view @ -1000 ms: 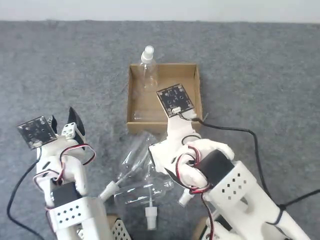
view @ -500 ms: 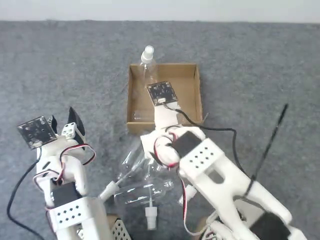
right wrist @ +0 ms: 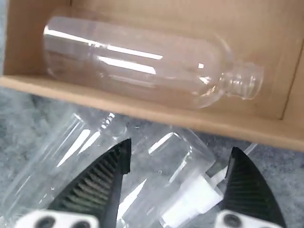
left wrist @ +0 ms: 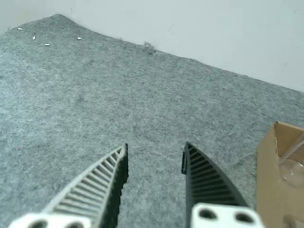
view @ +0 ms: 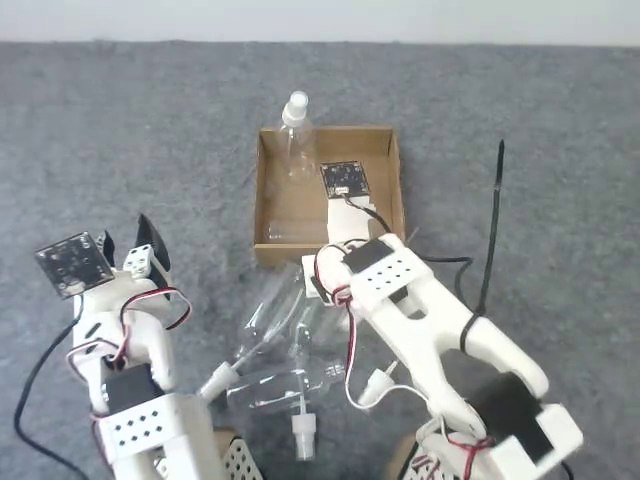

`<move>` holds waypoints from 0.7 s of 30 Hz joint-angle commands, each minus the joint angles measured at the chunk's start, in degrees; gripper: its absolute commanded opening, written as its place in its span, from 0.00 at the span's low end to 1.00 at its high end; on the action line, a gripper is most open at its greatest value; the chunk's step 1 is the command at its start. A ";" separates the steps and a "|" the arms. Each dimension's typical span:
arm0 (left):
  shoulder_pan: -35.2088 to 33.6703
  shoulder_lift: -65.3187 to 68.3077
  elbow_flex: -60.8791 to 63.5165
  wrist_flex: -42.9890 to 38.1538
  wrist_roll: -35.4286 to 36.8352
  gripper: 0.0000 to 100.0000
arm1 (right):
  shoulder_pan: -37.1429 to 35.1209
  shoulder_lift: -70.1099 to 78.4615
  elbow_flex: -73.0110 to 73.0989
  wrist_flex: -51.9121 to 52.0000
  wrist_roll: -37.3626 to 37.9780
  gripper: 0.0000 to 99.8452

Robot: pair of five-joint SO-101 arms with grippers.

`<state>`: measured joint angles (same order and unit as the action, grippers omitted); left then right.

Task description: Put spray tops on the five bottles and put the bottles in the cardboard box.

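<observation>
So, the grey table carries everything, with the cardboard box toward its far edge, roughly mid-way across. The right gripper hangs with its jaws spread wide just at the box's near wall, over the pile of bottles lying on the table right outside that wall. The left gripper sits off toward the table's near-left corner, jaws partly apart, holding nothing. Inside the box, one capped bottle stands at the far wall and one bare bottle lies along the near wall, neck open, no sprayer on it. Below the right jaws there's a clear bottle with a loose white spray top beside it, and another loose spray top sits by the table's near edge. My guess is this is the pick-the-next-bottle step, with two of five boxed. Next move probably wants the right arm to drop, close on that bottle's body and lift it over the near wall. The bare one in the box looks like it'll need a top too.
</observation>
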<state>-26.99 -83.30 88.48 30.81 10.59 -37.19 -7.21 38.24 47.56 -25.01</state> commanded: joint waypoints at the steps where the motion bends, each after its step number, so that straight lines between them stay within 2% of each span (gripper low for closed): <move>1: -0.35 -0.79 -0.31 -1.93 -0.35 0.18 | 2.24 0.92 -0.44 0.31 -0.44 0.25; 8: -0.35 -0.79 -0.31 -1.93 -0.35 0.18 | 6.02 0.92 -0.70 5.58 0.00 0.12; 16: -0.35 -0.79 -0.31 -1.93 -0.35 0.18 | 8.57 0.92 -0.70 12.88 2.81 0.14; 21: -0.35 -0.79 -0.31 -1.93 -0.35 0.18 | 12.62 0.84 -0.70 14.55 2.81 0.14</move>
<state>-26.99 -83.30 88.48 30.81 10.59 -28.48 -6.42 37.10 59.69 -23.25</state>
